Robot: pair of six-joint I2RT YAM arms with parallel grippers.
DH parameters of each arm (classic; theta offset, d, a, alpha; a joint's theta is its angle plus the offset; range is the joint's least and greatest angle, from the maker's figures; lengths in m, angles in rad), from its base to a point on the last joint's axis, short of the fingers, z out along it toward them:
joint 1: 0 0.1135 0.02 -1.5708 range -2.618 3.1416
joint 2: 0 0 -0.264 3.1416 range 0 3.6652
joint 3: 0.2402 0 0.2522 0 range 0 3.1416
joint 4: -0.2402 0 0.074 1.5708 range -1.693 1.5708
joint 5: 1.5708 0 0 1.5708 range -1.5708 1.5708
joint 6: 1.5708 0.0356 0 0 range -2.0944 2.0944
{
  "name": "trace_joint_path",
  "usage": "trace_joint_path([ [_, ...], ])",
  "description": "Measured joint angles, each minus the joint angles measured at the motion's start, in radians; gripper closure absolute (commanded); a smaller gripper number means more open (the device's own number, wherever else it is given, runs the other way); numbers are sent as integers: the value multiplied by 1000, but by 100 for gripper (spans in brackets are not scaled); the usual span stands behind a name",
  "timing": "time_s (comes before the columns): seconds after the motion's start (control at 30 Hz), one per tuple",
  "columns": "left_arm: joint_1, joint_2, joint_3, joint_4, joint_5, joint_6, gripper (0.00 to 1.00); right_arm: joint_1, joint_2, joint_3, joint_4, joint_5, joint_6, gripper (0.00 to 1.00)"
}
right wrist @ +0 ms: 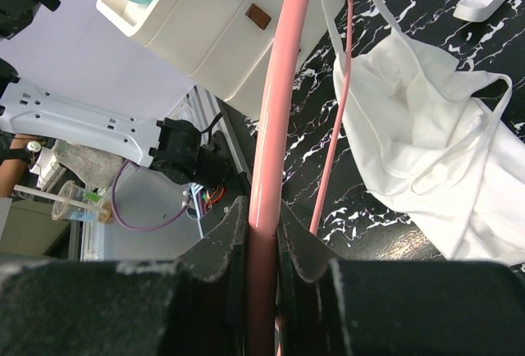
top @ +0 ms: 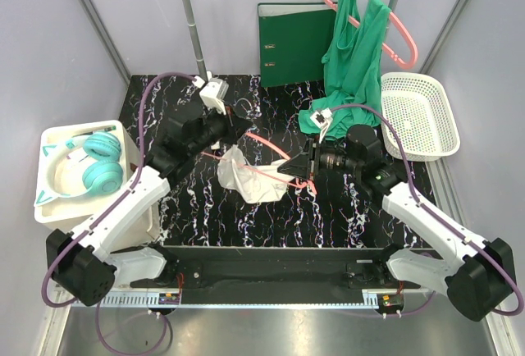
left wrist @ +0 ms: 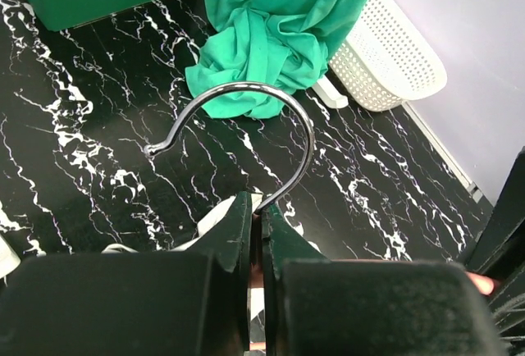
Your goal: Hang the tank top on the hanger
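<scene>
The thin light-pink hanger (top: 271,150) is held above the black marble table between both grippers. My left gripper (top: 233,129) is shut on the neck of its grey metal hook (left wrist: 246,85), which curves up past the fingertips in the left wrist view. My right gripper (top: 295,167) is shut on one pink arm of the hanger (right wrist: 279,85). The white tank top (top: 246,177) lies crumpled beneath and against the hanger. In the right wrist view the tank top (right wrist: 426,126) has a strap running up beside the hanger's thinner bar (right wrist: 338,126).
A thicker salmon hanger with green cloth (top: 357,52) hangs at the back right, above a white basket (top: 418,114). A green binder (top: 294,40) stands at the back. A white bin with teal headphones (top: 82,171) is at the left. A rail pole (top: 193,28) rises at the back left.
</scene>
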Motion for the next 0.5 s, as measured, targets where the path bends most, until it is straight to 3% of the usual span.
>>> trace_joint_path([
  [0.13,0,-12,-47,34,-29,-8,100,2,24,0,-2,1,-4,92],
  [0.23,-3,-27,-76,37,-61,-6,100,8,39,0,-8,3,-13,73],
  [0.37,-7,-55,-98,29,-107,11,100,11,50,0,-7,9,-26,76],
  [0.5,-7,-79,-115,15,-154,36,100,11,57,0,-10,26,-31,25],
])
